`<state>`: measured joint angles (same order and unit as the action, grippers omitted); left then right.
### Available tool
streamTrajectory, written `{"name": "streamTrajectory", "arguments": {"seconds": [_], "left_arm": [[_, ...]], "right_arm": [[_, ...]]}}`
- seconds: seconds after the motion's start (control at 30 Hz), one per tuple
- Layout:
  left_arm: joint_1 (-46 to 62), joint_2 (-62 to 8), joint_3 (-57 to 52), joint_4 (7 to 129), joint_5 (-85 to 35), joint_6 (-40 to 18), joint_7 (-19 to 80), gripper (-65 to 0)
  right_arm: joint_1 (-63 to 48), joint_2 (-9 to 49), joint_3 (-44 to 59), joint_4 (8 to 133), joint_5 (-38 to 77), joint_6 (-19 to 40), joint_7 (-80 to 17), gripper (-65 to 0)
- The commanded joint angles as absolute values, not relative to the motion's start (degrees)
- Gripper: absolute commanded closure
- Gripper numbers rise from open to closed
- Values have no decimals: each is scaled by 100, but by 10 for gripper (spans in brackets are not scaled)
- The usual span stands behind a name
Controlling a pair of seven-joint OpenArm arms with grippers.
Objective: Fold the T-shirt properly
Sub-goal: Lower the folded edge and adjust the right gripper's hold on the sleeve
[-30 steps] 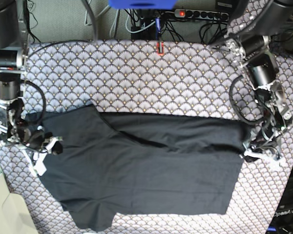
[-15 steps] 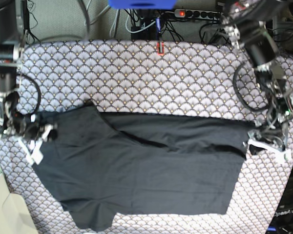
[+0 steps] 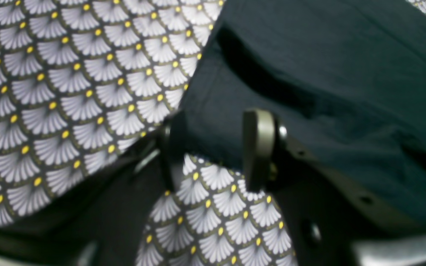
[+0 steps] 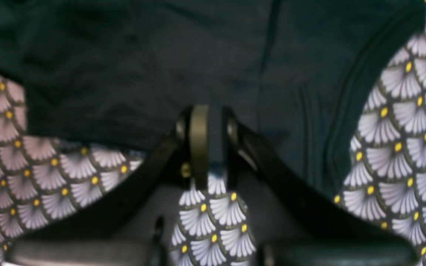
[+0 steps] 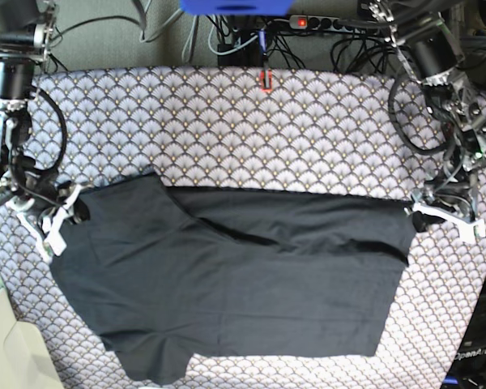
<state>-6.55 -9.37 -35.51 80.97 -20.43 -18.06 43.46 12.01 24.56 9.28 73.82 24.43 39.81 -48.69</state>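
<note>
So the T-shirt (image 5: 235,279) is lying spread across the middle of the tabletop (image 5: 227,121), on the scallop-print cloth, with one long fold already laid over along its far edge and a sleeve sticking out at the near corner on the base view's left. Right claw (image 4: 209,138) is hovering above the shirt's edge at that left end; the wrist view shows both fingers close together with dark fabric lying flat below them. Left claw (image 3: 213,147) is at the opposite end, by the hem corner, and its fingers stand apart above the shirt's edge, so it's not clamped on the cloth as far as I can tell. My read is that the step in hand is getting both ends gripped so the shirt can be lifted and folded. To do it well, I'd lower both claws and close them on the shirt's edge before the shirt moves, catching every layer at each end and not the tablecloth under it. Then lift both ends together, evenly, keeping the cloth gently taut between them so the existing fold doesn't slide open. Main risk I see is a one-sided lift dragging the shirt crooked.
</note>
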Motion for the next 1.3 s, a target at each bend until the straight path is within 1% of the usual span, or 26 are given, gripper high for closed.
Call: {"name": "streamTrajectory", "arguments": {"seconds": [0.0, 0.1, 0.27, 0.37, 0.5, 0.57, 0.97, 1.17, 1.23, 1.27], "left_arm": [[-743, -1015, -3565, 8224, -2114, -1833, 4224, -251], [-743, -1015, -3565, 8233, -2114, -1833, 4259, -251], [-646, -1015, -3565, 8251, -2149, -1833, 4259, -251], [-646, -1015, -3565, 8251, -2149, -1833, 4251, -251], [-646, -1015, -3565, 8251, -2149, -1833, 4268, -251], [-646, -1015, -3565, 8251, -2149, -1833, 4259, -251], [-646, -1015, -3565, 8251, -2149, -1833, 4268, -251], [-646, -1015, -3574, 8251, -2149, -1833, 4268, -251], [-646, -1015, -3574, 8251, -2141, -1833, 4268, -251], [-637, -1024, -3574, 8251, -2141, -1833, 4268, -251]], "right_arm": [[1332, 2545, 980, 7468, 2554, 4000, -4734, -85], [1367, 2545, 980, 7310, 2554, 4000, -4725, -85], [1534, 2554, 954, 6615, 2554, 4000, -4558, -95], [1596, 2554, 954, 6325, 2554, 4000, -4426, -149], [1596, 2554, 980, 6202, 2554, 4000, -4303, -255], [1596, 2554, 980, 6202, 2554, 4000, -4303, -278], [1543, 2527, 963, 6202, 2554, 4000, -4295, -280], [1525, 2360, 980, 6193, 2554, 4000, -4242, -278], [1429, 2316, 980, 6193, 2554, 4000, -4110, -260], [1411, 2308, 954, 6193, 2554, 4000, -4066, -240]]}}
